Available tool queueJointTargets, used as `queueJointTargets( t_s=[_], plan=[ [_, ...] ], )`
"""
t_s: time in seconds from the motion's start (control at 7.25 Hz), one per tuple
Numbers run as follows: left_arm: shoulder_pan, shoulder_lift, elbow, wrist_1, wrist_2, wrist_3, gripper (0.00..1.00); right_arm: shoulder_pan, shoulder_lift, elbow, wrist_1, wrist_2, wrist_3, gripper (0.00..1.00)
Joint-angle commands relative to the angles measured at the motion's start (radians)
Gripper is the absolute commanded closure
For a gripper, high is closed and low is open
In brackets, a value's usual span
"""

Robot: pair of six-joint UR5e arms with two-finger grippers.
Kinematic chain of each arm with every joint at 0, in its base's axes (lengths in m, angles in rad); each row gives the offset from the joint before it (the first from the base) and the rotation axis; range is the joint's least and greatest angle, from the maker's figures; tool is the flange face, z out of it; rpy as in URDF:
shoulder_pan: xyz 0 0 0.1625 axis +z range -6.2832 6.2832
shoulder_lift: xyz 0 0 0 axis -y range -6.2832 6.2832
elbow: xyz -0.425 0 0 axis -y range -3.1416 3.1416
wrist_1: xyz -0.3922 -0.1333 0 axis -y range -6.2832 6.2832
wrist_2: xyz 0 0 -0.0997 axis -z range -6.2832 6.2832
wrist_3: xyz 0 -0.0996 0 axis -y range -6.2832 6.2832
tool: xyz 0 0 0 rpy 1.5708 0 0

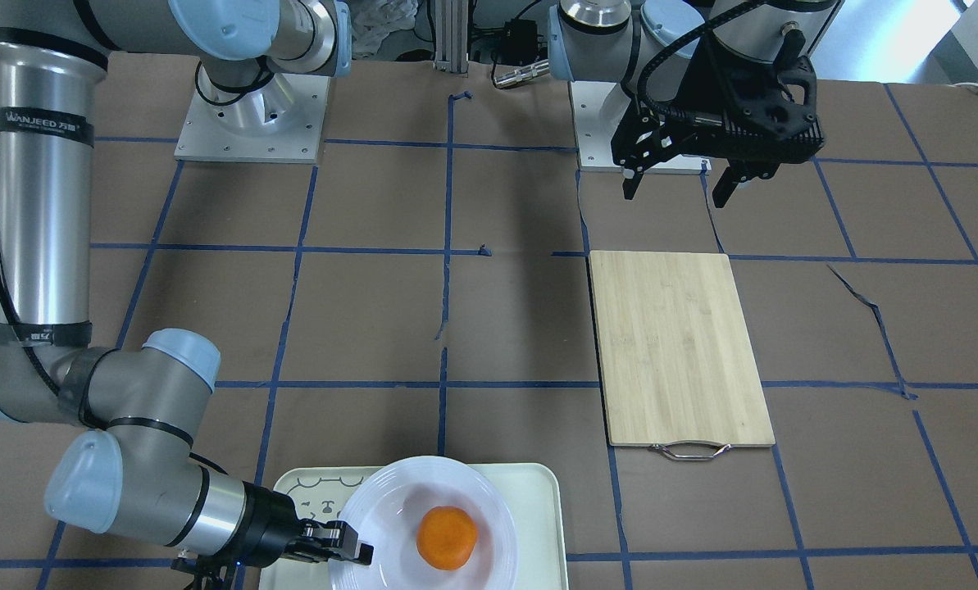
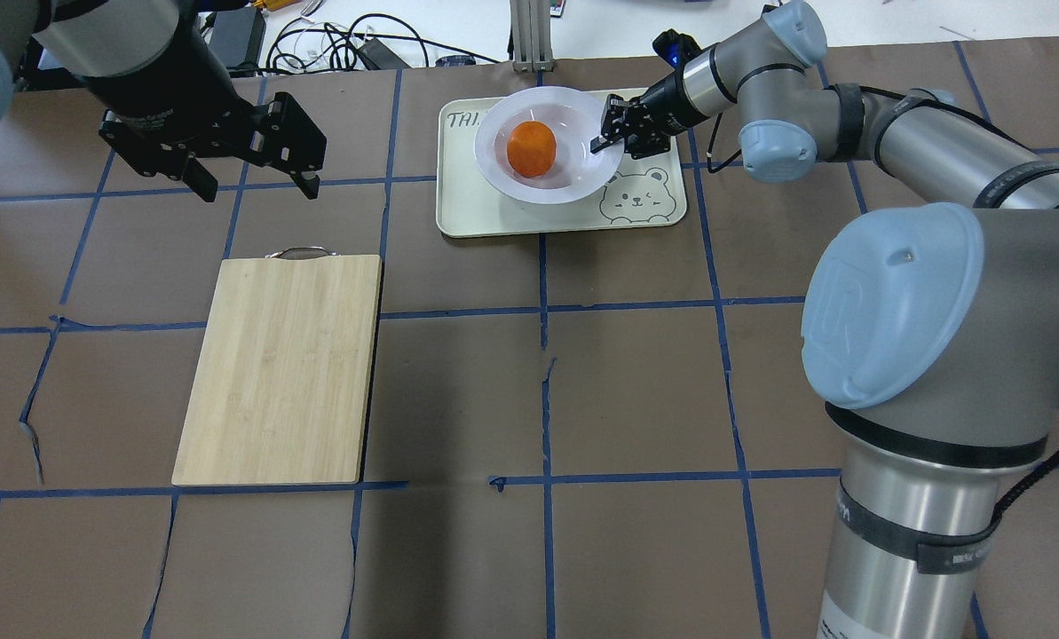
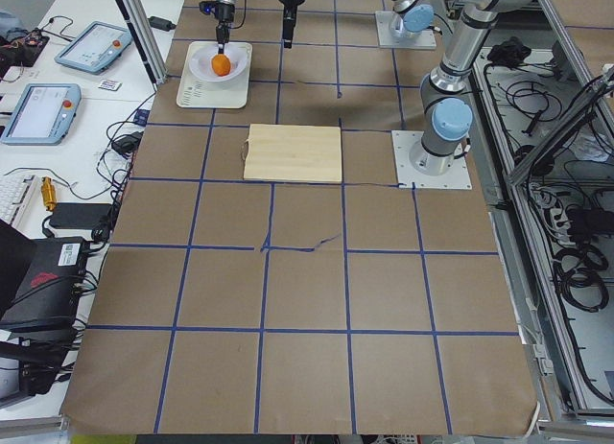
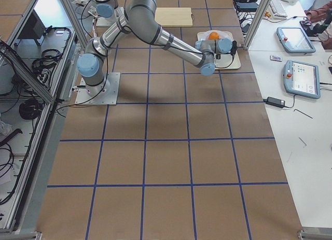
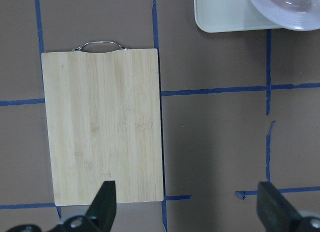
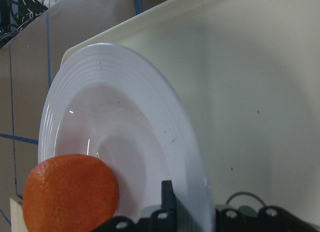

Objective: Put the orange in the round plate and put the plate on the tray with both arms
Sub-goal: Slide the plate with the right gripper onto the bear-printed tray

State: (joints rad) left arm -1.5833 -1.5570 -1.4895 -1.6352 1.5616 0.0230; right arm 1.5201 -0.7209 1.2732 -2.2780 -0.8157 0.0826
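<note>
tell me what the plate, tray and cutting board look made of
Round plate: glossy white with glints, likely glazed ceramic or plastic.
Tray: matte cream, rounded moulded rim, probably plastic.
Cutting board: pale striped grain, looks like bamboo; its handle shines like metal.

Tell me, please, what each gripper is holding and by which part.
The right gripper grips the round plate by its ridged rim; the left gripper hangs open and holds nothing.
</note>
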Motion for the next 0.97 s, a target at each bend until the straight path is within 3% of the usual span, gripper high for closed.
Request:
queueJointTargets(
  t_s=[0.0, 0.28, 0.55, 0.83],
  plan=[
    [0.0, 0.0, 0.0, 0.0, 0.0, 0.0, 0.0, 0.0, 0.029, -0.032, -0.005, 0.0, 0.002, 1.0],
    [-0.001, 0.0, 0.0, 0.0, 0.0, 0.0, 0.0, 0.002, 0.044, -0.064, -0.006, 0.0, 0.002, 1.0],
    [0.0, 0.0, 0.0, 0.0, 0.0, 0.002, 0.0, 0.002, 0.052, -0.064, -0.008, -0.005, 0.002, 0.47],
    [0.0, 0.0, 0.0, 0.0, 0.0, 0.0, 0.0, 0.0, 0.041, -0.084, -0.008, -0.037, -0.004, 0.25]
  ],
)
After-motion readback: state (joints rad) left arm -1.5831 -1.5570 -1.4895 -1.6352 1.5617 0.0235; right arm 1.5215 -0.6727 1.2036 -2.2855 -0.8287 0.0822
